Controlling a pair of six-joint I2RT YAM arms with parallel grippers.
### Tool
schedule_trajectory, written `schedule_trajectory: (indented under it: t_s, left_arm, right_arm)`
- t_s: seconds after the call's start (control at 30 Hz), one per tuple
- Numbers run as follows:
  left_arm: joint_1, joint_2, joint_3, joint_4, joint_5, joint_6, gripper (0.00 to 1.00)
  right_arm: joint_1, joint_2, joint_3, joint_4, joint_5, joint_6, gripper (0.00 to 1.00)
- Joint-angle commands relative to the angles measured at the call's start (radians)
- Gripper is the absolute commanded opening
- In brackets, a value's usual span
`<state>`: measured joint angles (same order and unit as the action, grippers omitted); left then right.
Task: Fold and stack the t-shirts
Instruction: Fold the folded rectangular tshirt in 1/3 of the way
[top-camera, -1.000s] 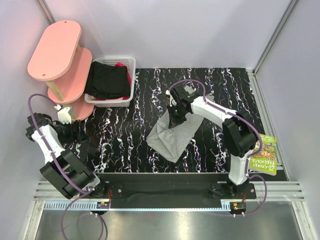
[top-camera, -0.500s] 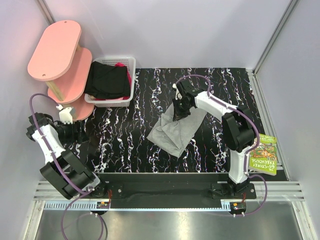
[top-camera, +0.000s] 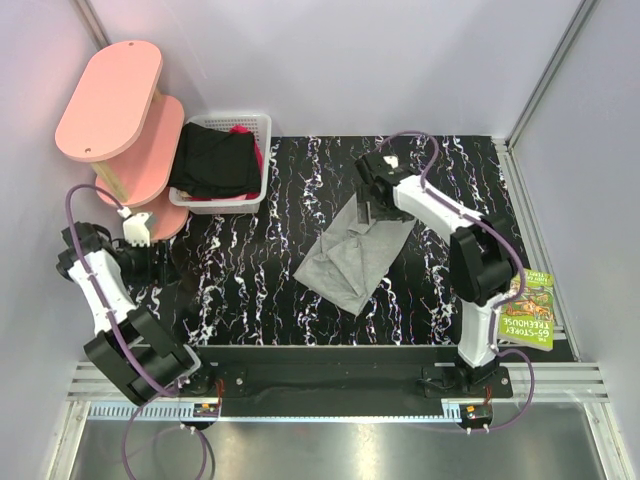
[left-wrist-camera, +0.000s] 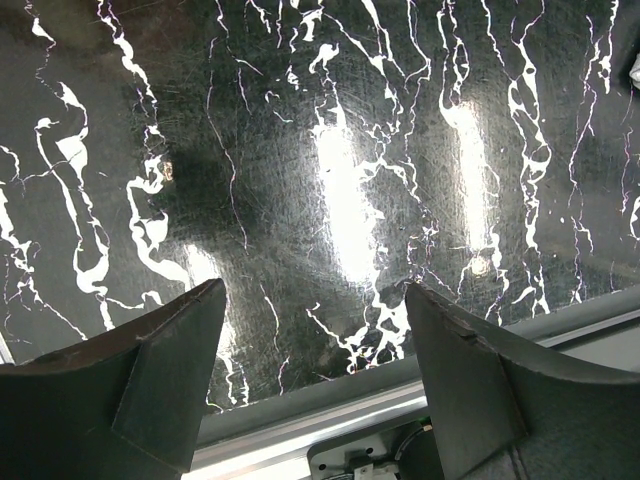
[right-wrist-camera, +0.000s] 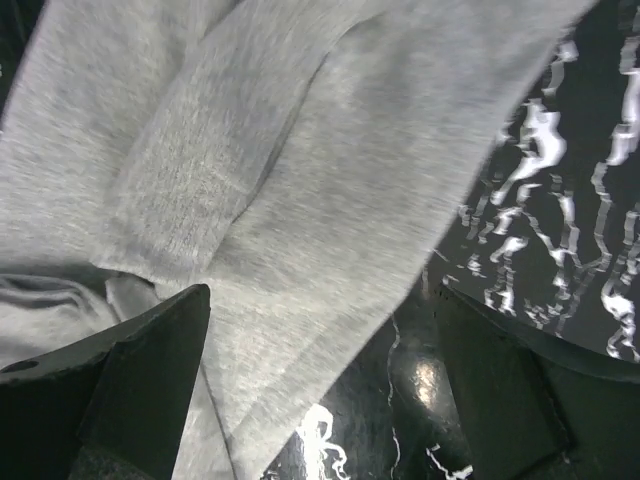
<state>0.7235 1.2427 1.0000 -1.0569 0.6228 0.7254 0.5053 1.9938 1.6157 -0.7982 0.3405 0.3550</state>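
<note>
A light grey t-shirt (top-camera: 352, 258) lies loosely folded in the middle of the black marbled table (top-camera: 250, 270). My right gripper (top-camera: 368, 206) hovers over the shirt's far corner, open, with nothing between its fingers. In the right wrist view the grey t-shirt (right-wrist-camera: 250, 150) spreads below the right gripper (right-wrist-camera: 322, 292), its edge crossing the gap. A black garment (top-camera: 213, 162) and a bit of magenta cloth (top-camera: 258, 160) sit in the basket. My left gripper (top-camera: 162, 264) is open and empty at the table's left side; the left wrist view shows the left gripper (left-wrist-camera: 312, 290) over bare table.
A white lattice basket (top-camera: 268, 150) stands at the back left, beside a pink two-tier shelf (top-camera: 110, 100). A green book (top-camera: 527, 310) lies off the table's right edge. The metal front rail (left-wrist-camera: 400, 395) runs under the left gripper.
My right gripper has opened and let go of the grey t-shirt, moving up and toward the far side. The shirt's lifted part has dropped onto the table. The left arm shifted slightly.
</note>
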Motion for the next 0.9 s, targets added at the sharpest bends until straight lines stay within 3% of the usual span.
schedule_trajectory:
  t_s: [0.0,0.13,0.17,0.2,0.27,0.3,0.4,0.67,0.87]
  left_arm:
    - [-0.044,-0.049,0.006,-0.011,-0.001,-0.004,0.78]
    - [-0.198,-0.117,-0.006,-0.021,-0.012,-0.070,0.78]
    - [-0.291,-0.135,-0.004,-0.023,-0.032,-0.099,0.79]
    - [-0.332,-0.164,-0.003,0.000,-0.049,-0.127,0.79]
    - [-0.416,-0.173,0.035,-0.008,-0.058,-0.162,0.80]
    - [-0.429,-0.170,0.049,-0.011,-0.057,-0.167,0.80]
    - [-0.430,-0.140,0.094,-0.011,-0.061,-0.181,0.80]
    - [-0.431,-0.129,0.065,0.009,-0.086,-0.187,0.79]
    - [-0.432,-0.132,0.075,0.014,-0.110,-0.185,0.80]
  right_arm:
    - [0.018,-0.183,0.055,-0.023,0.054,0.051,1.00]
    - [0.197,-0.205,0.041,0.010,-0.151,0.000,1.00]
    - [0.223,-0.208,0.036,0.016,-0.179,0.004,1.00]
    - [0.248,-0.213,0.023,0.061,-0.296,0.002,1.00]
    - [0.286,-0.246,-0.049,0.129,-0.388,0.028,1.00]
    - [0.292,-0.254,-0.080,0.202,-0.478,0.036,1.00]
    - [0.295,-0.251,-0.146,0.241,-0.520,0.076,1.00]
    - [0.300,-0.187,-0.212,0.263,-0.474,0.093,1.00]
    - [0.328,-0.161,-0.234,0.307,-0.555,0.114,1.00]
